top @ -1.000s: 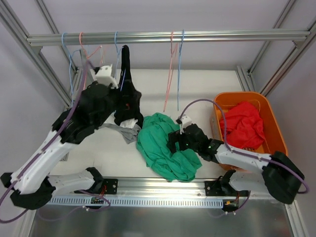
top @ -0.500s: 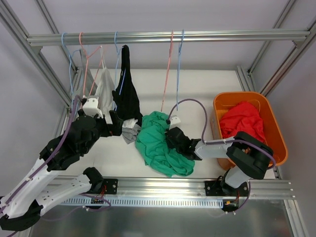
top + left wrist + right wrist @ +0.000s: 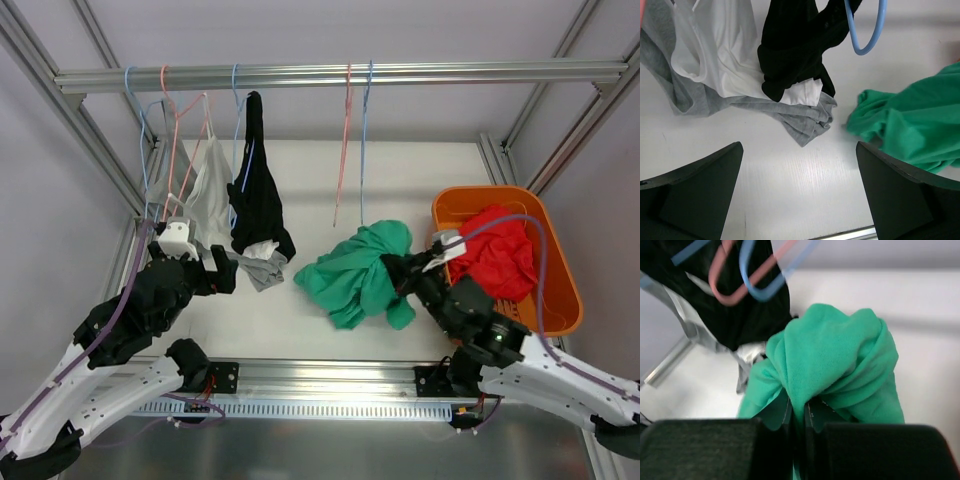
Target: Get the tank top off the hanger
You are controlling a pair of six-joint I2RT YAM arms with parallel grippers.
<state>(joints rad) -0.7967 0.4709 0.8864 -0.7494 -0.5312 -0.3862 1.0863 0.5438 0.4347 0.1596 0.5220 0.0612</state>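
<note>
The crumpled green fabric tank top (image 3: 355,275) is held up above the white table (image 3: 420,180), its long axis running left to right and its bunched end toward the orange plastic basket (image 3: 485,192). The right gripper (image 3: 799,415) is clamped on that end. The left gripper (image 3: 799,150) has its fingers wide apart.

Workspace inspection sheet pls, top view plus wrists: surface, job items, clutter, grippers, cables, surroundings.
Surface: white table, no spills seen.
Job's things: white tank top and black garment hang on hangers from the aluminium rail; green garment is bunched up, off any hanger; pink hanger and blue hanger are empty.
Clutter: grey garment trails onto the table; orange bin holds red cloth.
Grippers: left gripper open, holding nothing; right gripper shut on the green garment.
Cables: purple cable loops over the bin.
Surroundings: plain walls; nothing else seen.
</note>
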